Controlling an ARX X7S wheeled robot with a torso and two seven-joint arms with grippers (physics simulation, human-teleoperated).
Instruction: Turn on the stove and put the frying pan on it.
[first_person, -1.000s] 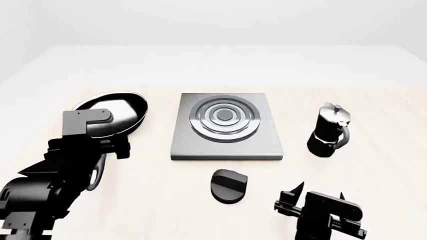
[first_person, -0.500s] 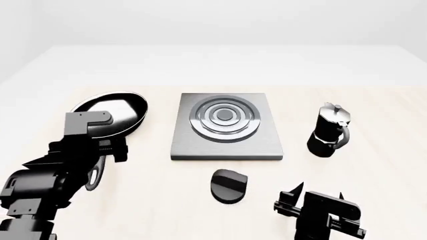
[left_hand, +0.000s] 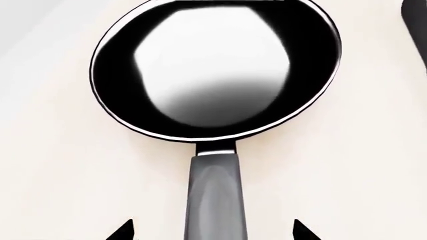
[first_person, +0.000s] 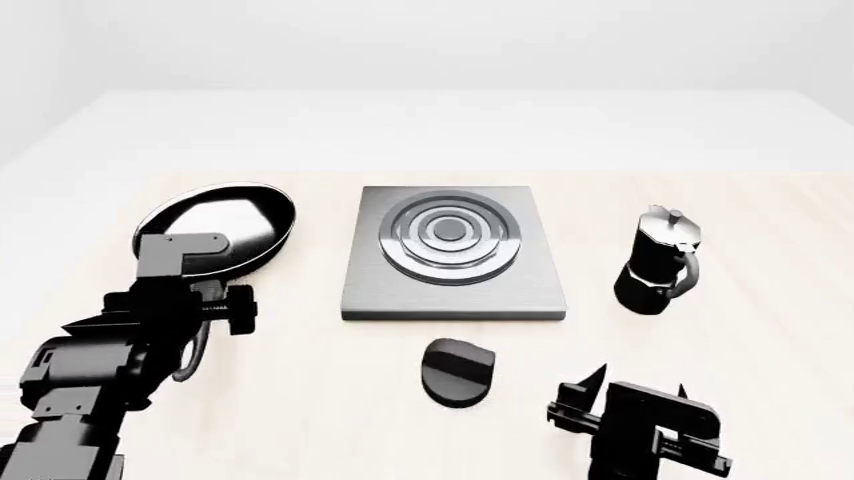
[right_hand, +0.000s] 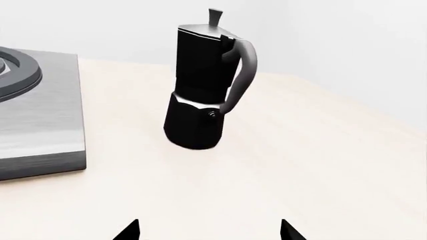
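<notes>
I note the frying pan (first_person: 220, 226) flat on the table (first_person: 747, 340) left of the stove (first_person: 451, 250), my left gripper (left_hand: 208, 231) spread astride its handle, knob (first_person: 458, 371) in front of stove, right gripper (right_hand: 209, 231) spread facing moka pot (right_hand: 205, 82)

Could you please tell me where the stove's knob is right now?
In the head view, the knob lies on the table just in front of the stove, between the two arms and nearer the right pincer.
</notes>
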